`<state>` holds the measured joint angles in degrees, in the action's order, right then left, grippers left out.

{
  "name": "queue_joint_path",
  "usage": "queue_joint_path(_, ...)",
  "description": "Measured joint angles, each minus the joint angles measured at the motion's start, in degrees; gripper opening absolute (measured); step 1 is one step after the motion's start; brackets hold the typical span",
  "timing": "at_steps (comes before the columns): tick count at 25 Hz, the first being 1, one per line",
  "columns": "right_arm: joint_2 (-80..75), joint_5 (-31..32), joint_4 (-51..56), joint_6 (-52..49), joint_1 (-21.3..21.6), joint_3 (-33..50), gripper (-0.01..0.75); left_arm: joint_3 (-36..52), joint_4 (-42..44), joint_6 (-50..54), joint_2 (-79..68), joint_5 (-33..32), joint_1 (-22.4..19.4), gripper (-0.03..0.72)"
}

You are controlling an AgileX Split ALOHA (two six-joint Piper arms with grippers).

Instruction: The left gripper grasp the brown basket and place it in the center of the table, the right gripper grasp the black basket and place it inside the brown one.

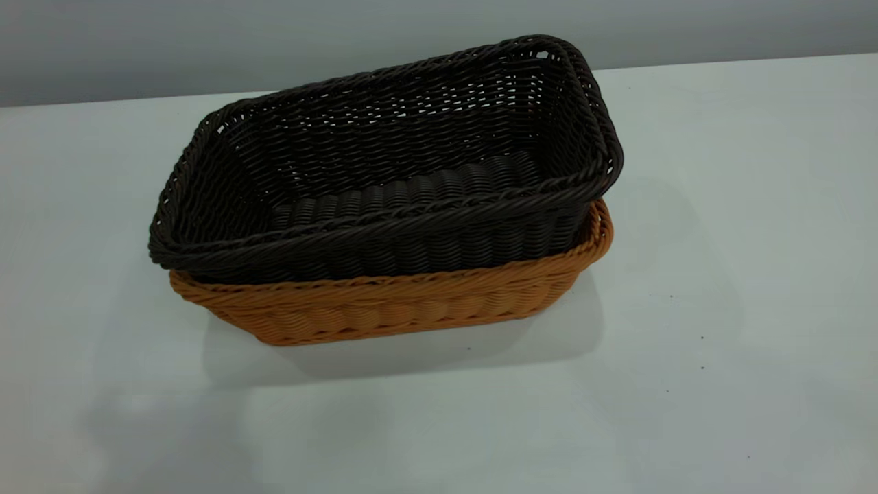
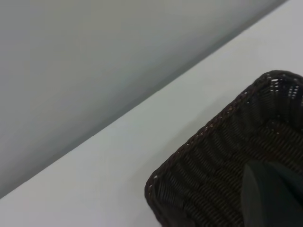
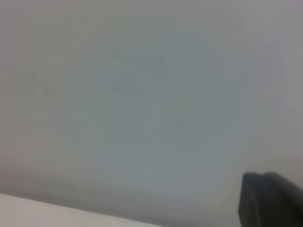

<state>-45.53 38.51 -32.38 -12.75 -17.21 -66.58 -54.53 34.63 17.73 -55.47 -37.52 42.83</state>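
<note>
We see the black basket (image 1: 384, 165) nested in the brown basket (image 1: 384, 312) mid-frame on the table (image 1: 741, 274), likely light, stiff wicker best held by its rim; neither gripper's state is discernible

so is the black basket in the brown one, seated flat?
In, but tilted: black basket nests in brown basket, its right end riding higher.

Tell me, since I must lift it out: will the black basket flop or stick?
The black basket probably holds its shape: its woven walls stand unsupported. It looks light, being open weave. It sits tilted in the brown basket, so probably loose.
</note>
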Motion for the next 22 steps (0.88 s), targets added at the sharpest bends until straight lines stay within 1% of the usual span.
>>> queue_joint_path(3,7.69,1.9,0.71,1.6,0.0,5.77,0.003,3.31,6.83,7.56,3.54,-4.82,2.99,-0.001)
queue_joint_path(5,13.08,5.04,2.22,2.45,0.0,9.88,0.003,4.69,10.51,11.39,5.54,-8.6,4.81,-0.001)
queue_joint_path(7,17.94,7.7,5.14,3.87,0.0,13.42,0.003,5.12,12.01,13.96,7.29,-12.09,6.43,-0.001)
queue_joint_path(10,24.93,10.38,13.09,8.41,0.0,18.11,0.003,5.12,12.32,14.89,8.58,-15.36,8.72,-0.001)
queue_joint_path(12,29.03,12.2,18.83,12.75,0.05,21.04,0.003,5.12,12.26,14.89,8.44,-16.63,9.79,-0.001)
queue_joint_path(15,34.82,14.11,26.35,16.46,0.05,24.76,0.003,5.12,12.31,14.94,8.3,-16.79,11.08,-0.001)
queue_joint_path(19,40.94,17.08,33.57,16.88,0.05,29.48,0.003,5.12,12.31,15.13,8.3,-17.18,11.25,-0.001)
queue_joint_path(22,45.08,20.06,36.14,16.47,0.05,33.0,0.003,5.12,12.31,15.13,8.3,-17.18,11.25,-0.001)
